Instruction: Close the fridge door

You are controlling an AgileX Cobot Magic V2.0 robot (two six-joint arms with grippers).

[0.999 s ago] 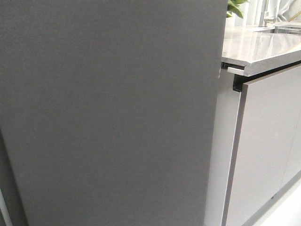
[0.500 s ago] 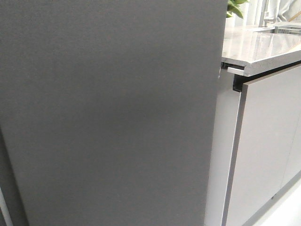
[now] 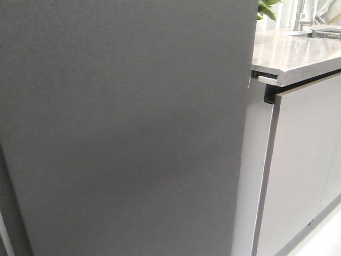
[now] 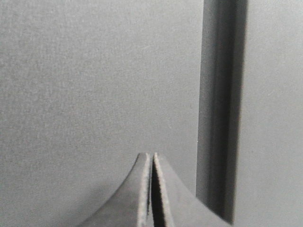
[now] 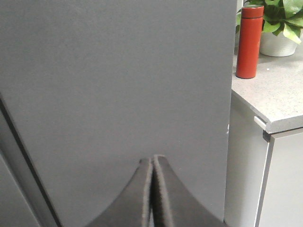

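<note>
One fridge door (image 3: 122,128), a flat dark grey panel, fills most of the front view and serves as the landmark here; only its outer face shows, with none of the white inside, so it looks nearly or fully shut, though no picture proves the seal has seated. My reading is that the last push of the closing is in hand: both grippers face the door's outer face at close range. Whether either tip actually touches the panel cannot be told. The next move, as I judge it, calls for a steady press straight into the panel until it sits flush with the neighbouring dark panel (image 4: 274,113), which stands just beside the door across one narrow vertical gap (image 4: 220,113). On the door's other side, just beside its edge, is one run of pale cabinet fronts (image 3: 298,176) under one stone countertop (image 3: 298,53). Two grippers are seen: the left gripper (image 4: 152,158) has its fingers pressed together with only a hairline slit and nothing between them, and the right gripper (image 5: 152,161) is likewise pinched together and empty. On the countertop, near the door's edge, stands one red flask (image 5: 249,41), and just beyond it one potted plant (image 5: 279,23).
</note>
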